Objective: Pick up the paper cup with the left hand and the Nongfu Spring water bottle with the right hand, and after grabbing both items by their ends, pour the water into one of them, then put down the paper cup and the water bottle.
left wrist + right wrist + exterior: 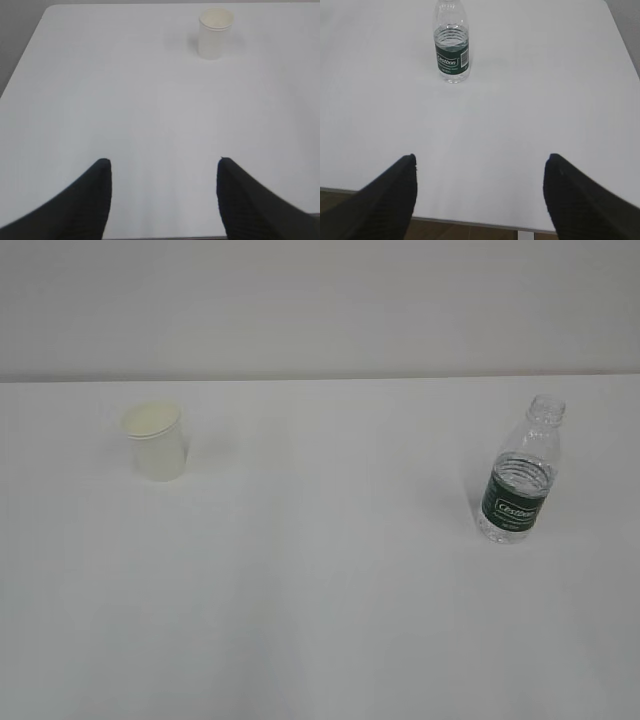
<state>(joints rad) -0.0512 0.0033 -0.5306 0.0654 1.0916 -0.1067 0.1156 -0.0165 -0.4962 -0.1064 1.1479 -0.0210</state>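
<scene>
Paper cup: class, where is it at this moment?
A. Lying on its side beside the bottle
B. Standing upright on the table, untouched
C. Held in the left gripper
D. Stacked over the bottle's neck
B. The paper cup stands upright on the white table, far from the water bottle, and the left gripper is open, well short of it.

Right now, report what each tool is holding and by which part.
Nothing is held. The left tool and right tool are open; the paper cup and water bottle stand untouched on the table.
</scene>
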